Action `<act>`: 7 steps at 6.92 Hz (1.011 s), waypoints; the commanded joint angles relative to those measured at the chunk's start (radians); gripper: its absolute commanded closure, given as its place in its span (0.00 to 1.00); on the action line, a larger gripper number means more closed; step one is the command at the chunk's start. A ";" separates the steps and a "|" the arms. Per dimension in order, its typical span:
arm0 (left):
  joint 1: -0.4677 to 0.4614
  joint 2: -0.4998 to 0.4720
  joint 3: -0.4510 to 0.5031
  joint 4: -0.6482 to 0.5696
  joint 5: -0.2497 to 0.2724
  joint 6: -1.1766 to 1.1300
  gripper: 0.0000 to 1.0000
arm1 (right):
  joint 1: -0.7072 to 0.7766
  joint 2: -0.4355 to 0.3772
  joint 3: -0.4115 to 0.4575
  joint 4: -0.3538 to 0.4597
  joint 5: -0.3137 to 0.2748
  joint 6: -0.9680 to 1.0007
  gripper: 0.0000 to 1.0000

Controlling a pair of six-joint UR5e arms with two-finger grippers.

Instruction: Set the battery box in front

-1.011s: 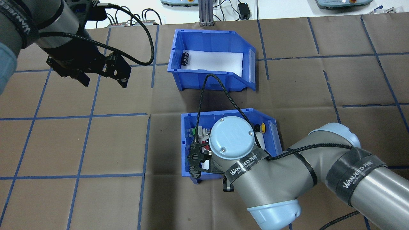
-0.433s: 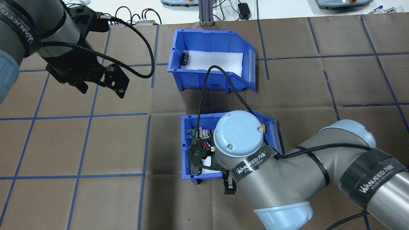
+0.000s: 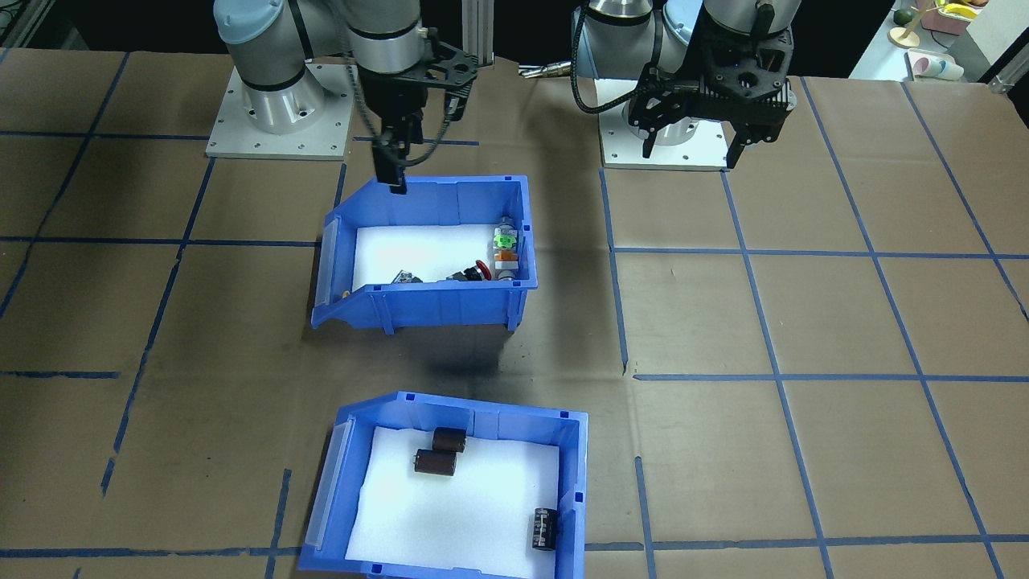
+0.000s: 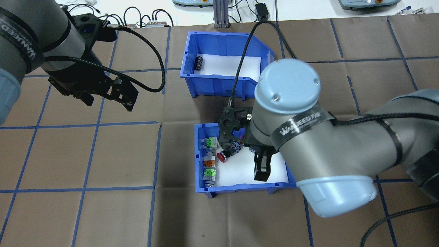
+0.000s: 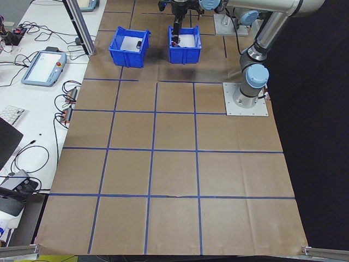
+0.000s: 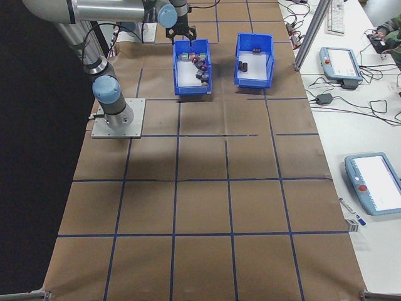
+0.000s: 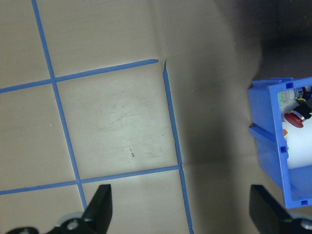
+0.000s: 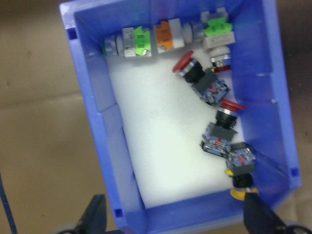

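The battery box point(image 3: 450, 490), a glossy blue plastic bin with a sloped lip and white foam liner, sits on the brown paper-covered table point(image 3: 804, 322) on the far side from the robot, holding three dark cylindrical cells point(image 3: 435, 462). The switch bin point(image 4: 202, 157), same shape, holds chunky red, green and orange push-buttons point(image 8: 204, 83). The right pincer point(image 4: 261, 168) hangs above it, fingers apart and empty. The left pincer point(image 4: 108, 97) hovers off to the side over bare table, fingers spread wide too.

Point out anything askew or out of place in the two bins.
Nothing is spilled or damaged. The push-button switches lie jumbled against the switch bin's walls, and the cells lie loose in the battery box.
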 commanded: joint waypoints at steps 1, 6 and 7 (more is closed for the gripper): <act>-0.001 0.005 -0.005 0.001 -0.003 -0.013 0.00 | -0.241 -0.003 -0.083 0.060 0.003 0.264 0.00; -0.001 0.025 -0.042 0.018 -0.009 -0.016 0.00 | -0.338 0.097 -0.253 0.065 0.001 1.077 0.00; -0.001 0.024 -0.042 0.020 -0.009 -0.018 0.00 | -0.338 0.131 -0.276 0.074 -0.010 1.079 0.00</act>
